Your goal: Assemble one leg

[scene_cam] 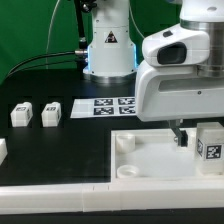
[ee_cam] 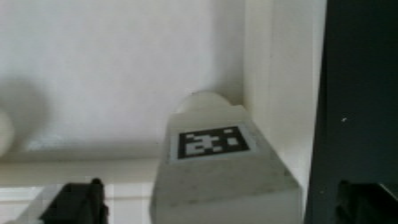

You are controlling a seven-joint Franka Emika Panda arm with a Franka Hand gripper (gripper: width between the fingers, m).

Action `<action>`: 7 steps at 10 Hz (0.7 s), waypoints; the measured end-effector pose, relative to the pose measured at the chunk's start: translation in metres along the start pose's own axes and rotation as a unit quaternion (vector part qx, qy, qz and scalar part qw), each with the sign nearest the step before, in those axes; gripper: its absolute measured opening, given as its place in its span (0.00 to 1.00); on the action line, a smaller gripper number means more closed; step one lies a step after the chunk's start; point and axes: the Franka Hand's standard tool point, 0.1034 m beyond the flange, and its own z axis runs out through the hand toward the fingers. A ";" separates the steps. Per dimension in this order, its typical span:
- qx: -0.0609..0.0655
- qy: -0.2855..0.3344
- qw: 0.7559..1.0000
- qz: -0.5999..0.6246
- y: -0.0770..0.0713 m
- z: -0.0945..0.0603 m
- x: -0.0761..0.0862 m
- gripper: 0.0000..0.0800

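Over the big white square panel, near its corner on the exterior view's right, the gripper is open around one leg, a short white post with a black-and-white marker tag on its side. From the wrist view, the leg stands between the two dark fingertips, and its rounded end points toward the panel surface. The leg looks upright, but I cannot tell if it already touches the panel or sits in a socket.

My judgement is that the task is about in the middle: the leg has been brought to the panel, and what is left is to put it in the corner socket and fix it there. A round socket on the panel's near corner is empty.

Two other legs lie well apart from the panel, toward the exterior view's left. Behind the panel lies the marker board. The table is black and flat, with a white strip along its front edge. Beyond the panel, the background is a green curtain with some black cables.
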 end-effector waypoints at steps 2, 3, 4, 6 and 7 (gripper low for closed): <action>0.000 0.000 1.000 0.000 0.000 0.000 0.000 0.53; 0.000 0.000 1.000 0.000 0.000 0.000 0.000 0.53; 0.000 0.000 1.000 0.000 0.000 0.000 0.000 0.36; 0.000 0.000 1.000 0.012 0.000 0.000 0.000 0.36; 0.000 0.000 1.000 0.023 0.000 0.000 0.000 0.36</action>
